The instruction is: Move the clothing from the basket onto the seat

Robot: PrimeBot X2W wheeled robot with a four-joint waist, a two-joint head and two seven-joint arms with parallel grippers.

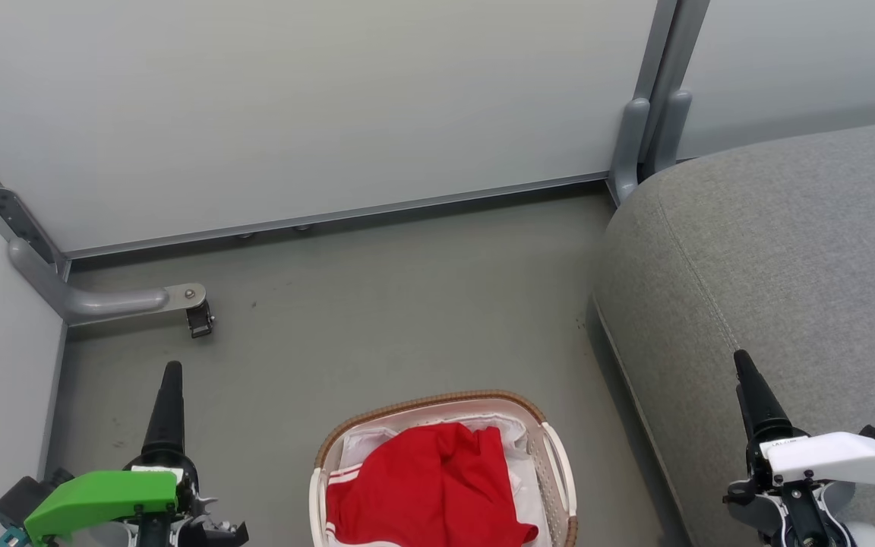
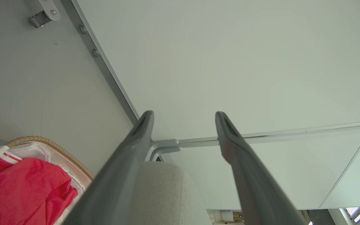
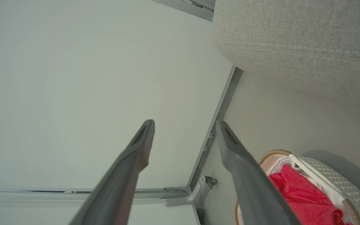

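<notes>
Here, the pale wall panel (image 1: pixel 293 99) spans the top of the head view, with the grey floor (image 1: pixel 377 304) beneath it. The seat (image 1: pixel 787 251) takes up the right side of the frame. The basket (image 1: pixel 437 400) stands on the floor at bottom centre, just left of the seat. The clothing (image 1: pixel 437 486) lies bunched inside it on the white liner (image 1: pixel 512 430). The left end effector (image 2: pixel 183 114) sits at lower left above the floor, its fingers spread apart in the air. The right end effector (image 3: pixel 184 122) sits at lower right, over the seat's near edge, and is likewise spread.
</notes>
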